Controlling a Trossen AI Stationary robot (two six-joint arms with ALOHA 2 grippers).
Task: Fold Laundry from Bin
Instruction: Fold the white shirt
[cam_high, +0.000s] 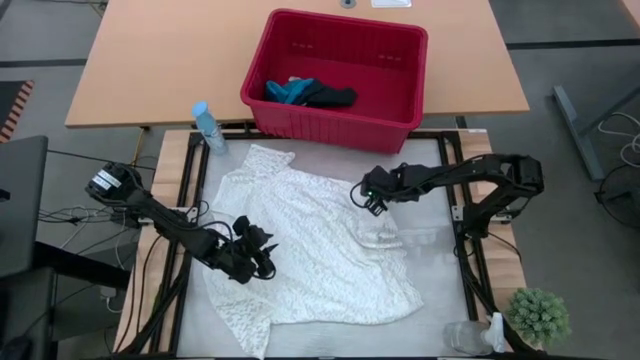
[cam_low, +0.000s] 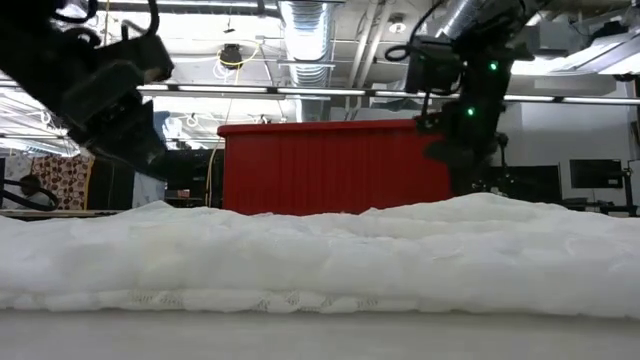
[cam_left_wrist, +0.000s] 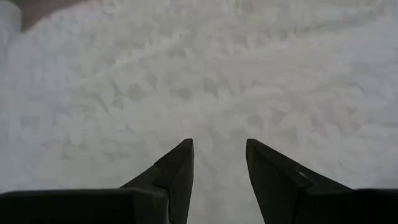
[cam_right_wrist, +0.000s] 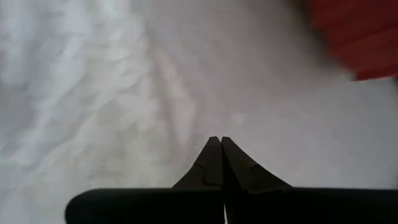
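The large white lacy cloth (cam_high: 310, 250) lies spread flat on the table; it fills the low view (cam_low: 320, 250). My left gripper (cam_high: 262, 247) hovers over its left part, fingers open (cam_left_wrist: 217, 146), touching nothing. My right gripper (cam_high: 370, 200) hovers over its right part, fingers shut (cam_right_wrist: 216, 142) and empty. The red bin (cam_high: 340, 75) stands on the far table, with the dark navy cloth (cam_high: 330, 96) and the teal cloth (cam_high: 290, 90) lying in it.
A clear bottle with a blue cap (cam_high: 207, 127) stands at the table's far left corner. A small green plant (cam_high: 538, 315) and a clear container (cam_high: 465, 337) sit at the near right corner. The bin's wall (cam_low: 330, 165) rises behind the cloth.
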